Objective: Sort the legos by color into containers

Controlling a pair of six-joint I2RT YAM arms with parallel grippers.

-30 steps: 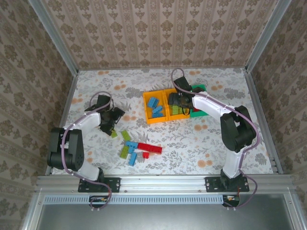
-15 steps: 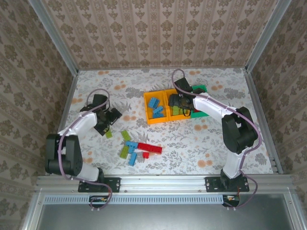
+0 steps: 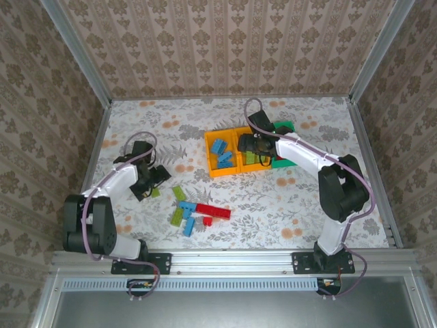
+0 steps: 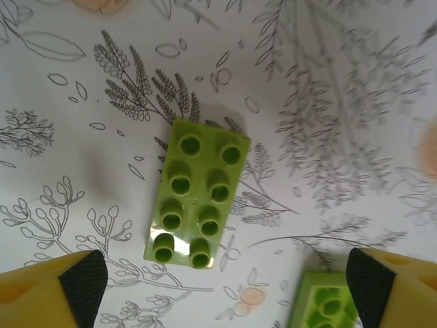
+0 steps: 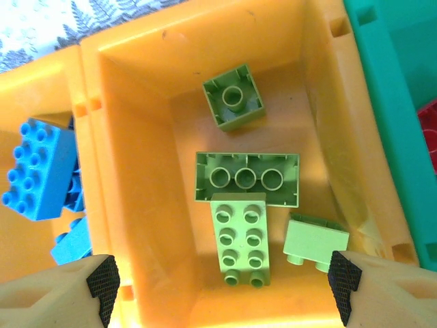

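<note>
A lime brick (image 4: 198, 198) is seen studs-up on the counter (image 4: 355, 102), below the left tool (image 4: 225, 283), whose jaws stand apart. Judged light, rigid and smooth, it is best pinched across its long sides.

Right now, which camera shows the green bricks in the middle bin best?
Right wrist camera: four green bricks show close up in the orange bin. The top camera gives a green patch by the right gripper; left wrist faces the table.
</note>
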